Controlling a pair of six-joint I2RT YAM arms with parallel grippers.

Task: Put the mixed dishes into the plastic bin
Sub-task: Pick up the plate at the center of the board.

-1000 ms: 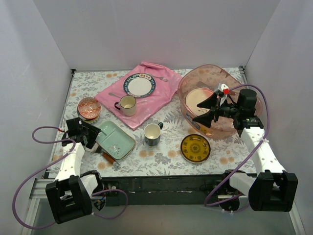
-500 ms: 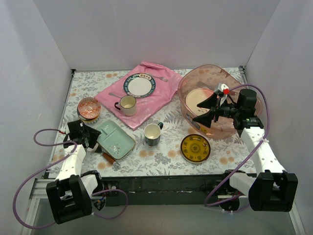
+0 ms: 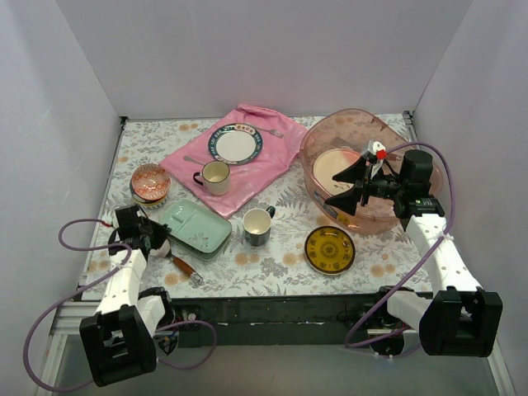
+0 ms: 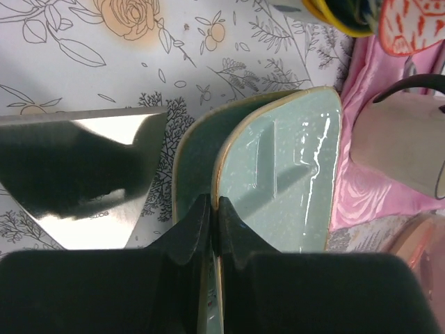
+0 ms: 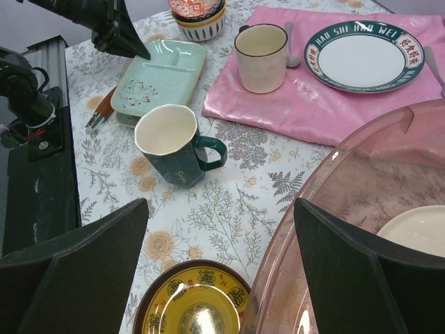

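Note:
My left gripper (image 3: pixel 162 240) (image 4: pixel 215 209) is shut on the near rim of the pale green tray (image 3: pixel 196 229) (image 4: pixel 292 167), which is tilted with that edge raised. My right gripper (image 3: pixel 345 186) (image 5: pixel 220 202) hangs open and holds nothing, beside the near-left wall of the pink plastic bin (image 3: pixel 309 165) (image 5: pixel 361 181). A cream plate (image 3: pixel 334 165) (image 5: pixel 417 236) lies inside the bin. On the table are a yellow dark-rimmed plate (image 3: pixel 330 249) (image 5: pixel 191 306), a dark mug (image 3: pixel 257 226) (image 5: pixel 174 149) and stacked patterned bowls (image 3: pixel 150 183) (image 5: pixel 198 15).
A pink cloth (image 3: pixel 264 161) (image 5: pixel 313 104) at the back carries a cream mug (image 3: pixel 216 176) (image 5: pixel 261 49), a green-rimmed plate (image 3: pixel 235 143) (image 5: pixel 361 56) and cutlery. A wooden-handled metal spatula (image 3: pixel 186 268) (image 4: pixel 76 174) lies just under the tray's near edge. White walls enclose three sides.
The left gripper has shut on the tray's rim and tipped that edge up, pushing the tray slightly toward the back. The right arm has not moved.

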